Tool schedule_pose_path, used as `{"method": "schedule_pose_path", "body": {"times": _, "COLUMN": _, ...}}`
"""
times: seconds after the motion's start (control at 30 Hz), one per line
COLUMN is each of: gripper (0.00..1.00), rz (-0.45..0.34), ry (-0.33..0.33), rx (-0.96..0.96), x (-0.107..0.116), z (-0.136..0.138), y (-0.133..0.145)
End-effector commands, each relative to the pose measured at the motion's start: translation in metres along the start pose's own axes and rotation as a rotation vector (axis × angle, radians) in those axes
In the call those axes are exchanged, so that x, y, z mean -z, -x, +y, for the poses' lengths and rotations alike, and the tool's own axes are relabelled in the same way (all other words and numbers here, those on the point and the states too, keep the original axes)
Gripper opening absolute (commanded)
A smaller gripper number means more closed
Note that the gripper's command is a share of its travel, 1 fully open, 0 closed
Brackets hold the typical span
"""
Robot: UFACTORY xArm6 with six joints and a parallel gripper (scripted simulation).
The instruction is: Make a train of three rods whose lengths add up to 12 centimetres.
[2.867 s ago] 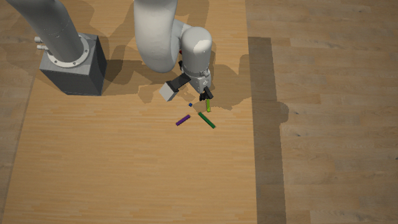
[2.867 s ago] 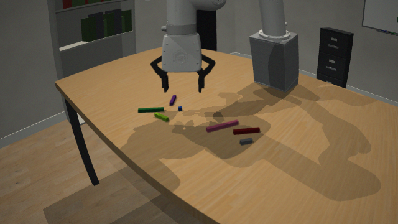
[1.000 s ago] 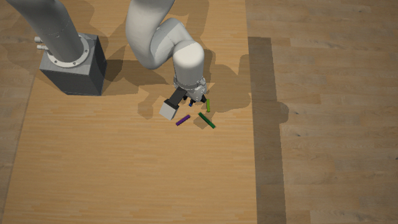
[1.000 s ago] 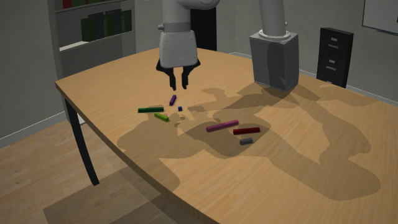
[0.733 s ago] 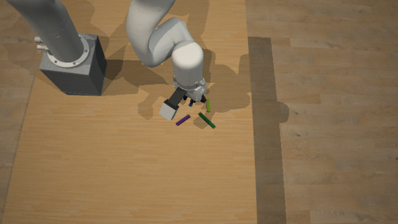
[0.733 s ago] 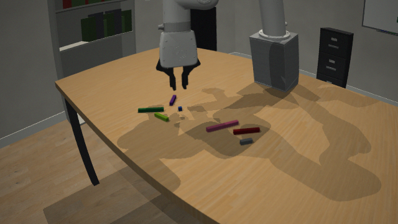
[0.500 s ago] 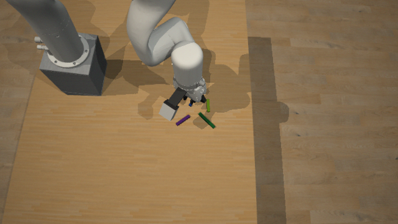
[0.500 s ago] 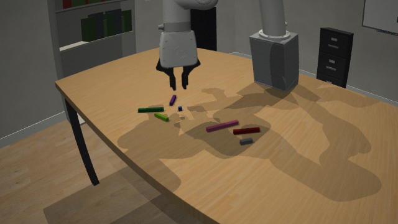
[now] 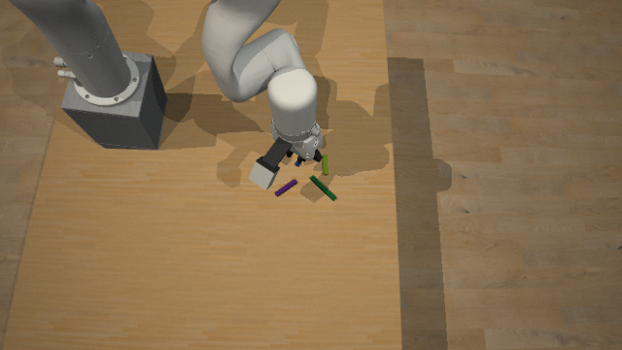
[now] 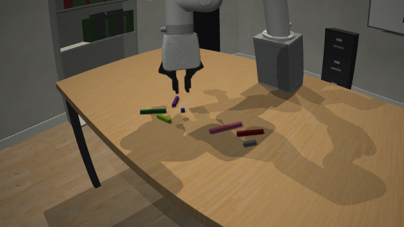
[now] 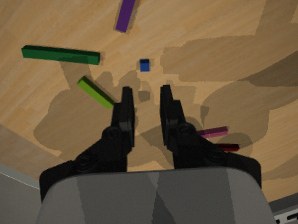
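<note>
Above the surface (image 9: 214, 253) (image 10: 126, 75) (image 11: 30, 100): gripper (image 9: 304, 158) (image 10: 182, 91) (image 11: 146, 99), released, part-narrowed.
Blue rod (image 9: 297, 163) (image 10: 182, 110) (image 11: 144, 65): at wrist-view twelve o'clock; poor centring could have tipped it.

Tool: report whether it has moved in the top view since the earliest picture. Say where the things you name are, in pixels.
Yes; the tool (image 9: 300, 159) (image 10: 182, 91) (image 11: 146, 99) moved away from the lime rod (image 9: 326, 165) (image 10: 163, 118) (image 11: 95, 92), towards the blue rod (image 9: 297, 164) (image 10: 182, 110) (image 11: 144, 65).
</note>
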State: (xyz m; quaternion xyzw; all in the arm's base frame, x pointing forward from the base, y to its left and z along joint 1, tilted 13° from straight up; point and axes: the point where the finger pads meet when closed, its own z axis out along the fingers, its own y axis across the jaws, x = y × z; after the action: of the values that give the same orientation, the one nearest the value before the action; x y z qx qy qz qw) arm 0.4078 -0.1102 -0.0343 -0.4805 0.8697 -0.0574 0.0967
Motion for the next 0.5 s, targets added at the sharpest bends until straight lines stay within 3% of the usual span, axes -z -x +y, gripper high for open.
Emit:
{"method": "schedule_pose_path", "body": {"times": 0.0, "gripper": 0.24, "rz": -0.003, "ry": -0.004, "rx": 0.0, "x": -0.004, "z": -0.001, "y": 0.0}}
{"method": "schedule_pose_path", "body": {"times": 0.47, "gripper": 0.24, "rz": -0.003, "ry": -0.004, "rx": 0.0, "x": -0.022, "z": 0.0, "y": 0.0}}
